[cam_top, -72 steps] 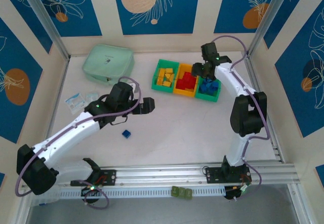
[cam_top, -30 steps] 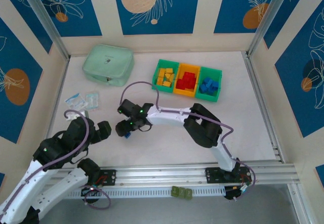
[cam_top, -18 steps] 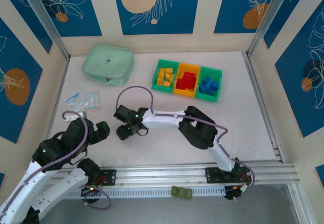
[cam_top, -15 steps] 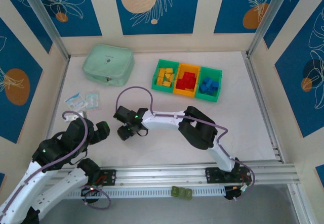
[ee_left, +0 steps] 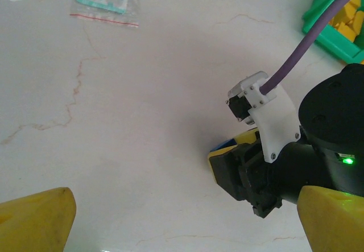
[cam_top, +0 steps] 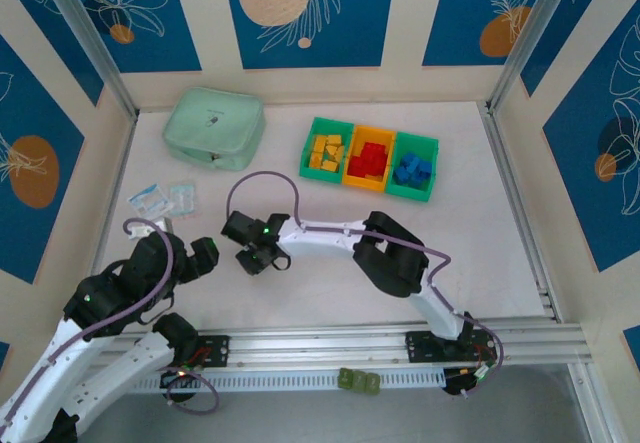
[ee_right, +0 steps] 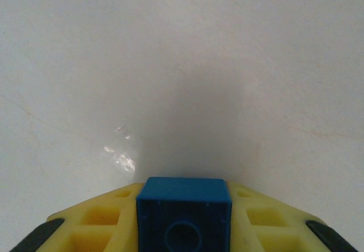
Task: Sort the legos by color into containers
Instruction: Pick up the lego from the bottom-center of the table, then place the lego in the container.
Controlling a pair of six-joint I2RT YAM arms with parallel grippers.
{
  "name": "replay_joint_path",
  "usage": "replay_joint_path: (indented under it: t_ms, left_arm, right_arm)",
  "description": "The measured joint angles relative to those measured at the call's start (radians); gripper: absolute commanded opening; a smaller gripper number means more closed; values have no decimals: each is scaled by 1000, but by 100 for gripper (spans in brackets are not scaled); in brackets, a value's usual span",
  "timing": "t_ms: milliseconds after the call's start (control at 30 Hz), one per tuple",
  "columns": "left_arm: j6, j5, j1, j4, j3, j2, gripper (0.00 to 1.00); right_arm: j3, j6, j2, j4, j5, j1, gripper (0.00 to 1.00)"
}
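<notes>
Right gripper (cam_top: 262, 260): jaws clamped on blue lego (ee_right: 185, 211), low at counter (cam_top: 450, 233), ready for your lift. Left gripper (cam_top: 203, 258): jaws apart, idle just beside. Likely destination: right-end bin (cam_top: 417, 139) of containers (cam_top: 370, 129), well apart, holding blues.

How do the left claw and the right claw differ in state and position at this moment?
The left claw is wide open and empty, while the right claw is shut on a blue brick. The left claw sits close to its own base at the near left of the table, while the right claw is extended far from its base, across to the left-middle, right beside the left claw. Both have yellow fingers.
</notes>
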Motion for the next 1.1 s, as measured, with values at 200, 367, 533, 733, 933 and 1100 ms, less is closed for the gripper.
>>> replay_joint_path:
  t_ms: [200, 367, 533, 733, 933, 1100]
  left_arm:
    - [48, 48, 0, 84, 0, 62, 99]
    - [104, 102, 0, 188, 0, 146, 99]
    - [153, 162, 1, 312, 0, 237, 99]
    - [183, 232, 1, 464, 0, 358, 99]
    - [194, 285, 2, 592, 1, 448, 99]
    - [204, 318, 8, 643, 10, 523, 99]
  right_arm:
    - [-64, 27, -172, -25, 9, -76, 27]
    - [-138, 41, -376, -40, 50, -207, 28]
    - [-219, 45, -514, -50, 98, -385, 29]
    - [-287, 52, -558, -63, 122, -645, 29]
    - [-310, 51, -541, -49, 117, -850, 30]
    - [-291, 43, -446, -29, 91, -964, 42]
